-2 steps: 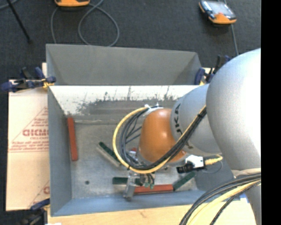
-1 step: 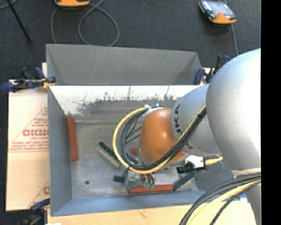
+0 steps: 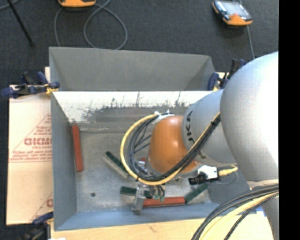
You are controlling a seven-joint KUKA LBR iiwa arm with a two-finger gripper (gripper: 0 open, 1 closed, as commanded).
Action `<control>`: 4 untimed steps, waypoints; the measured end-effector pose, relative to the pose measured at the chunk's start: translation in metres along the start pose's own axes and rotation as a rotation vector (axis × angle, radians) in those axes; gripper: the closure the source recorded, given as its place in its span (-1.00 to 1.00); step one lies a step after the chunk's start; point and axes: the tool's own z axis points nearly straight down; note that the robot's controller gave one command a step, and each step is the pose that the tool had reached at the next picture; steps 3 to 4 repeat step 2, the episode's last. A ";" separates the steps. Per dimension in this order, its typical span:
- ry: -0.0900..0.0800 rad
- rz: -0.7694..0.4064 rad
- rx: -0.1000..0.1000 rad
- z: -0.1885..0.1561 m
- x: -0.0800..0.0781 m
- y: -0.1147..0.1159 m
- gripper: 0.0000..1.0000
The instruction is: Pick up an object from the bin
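1. Close to the bin's point(image 3: 63, 154) nearest wall, the gripper point(image 3: 139, 200) sits low at the left end of a red stick point(image 3: 169, 201); its opening cannot be told.
2. Green sticks point(image 3: 127, 191) crowd it; a second red stick point(image 3: 77, 147) lies well apart, leftward.

The dark floor point(image 3: 164, 28) may be carpet. A thin cable point(image 3: 125, 33) loops at twelve o'clock, with an orange gadget point(image 3: 76, 2) at eleven and another gadget point(image 3: 233, 11) at one.
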 end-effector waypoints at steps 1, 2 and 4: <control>0.001 0.000 0.000 0.000 0.001 0.000 1.00; 0.002 0.177 -0.001 0.008 0.000 -0.028 1.00; 0.002 0.177 -0.001 0.008 0.000 -0.028 1.00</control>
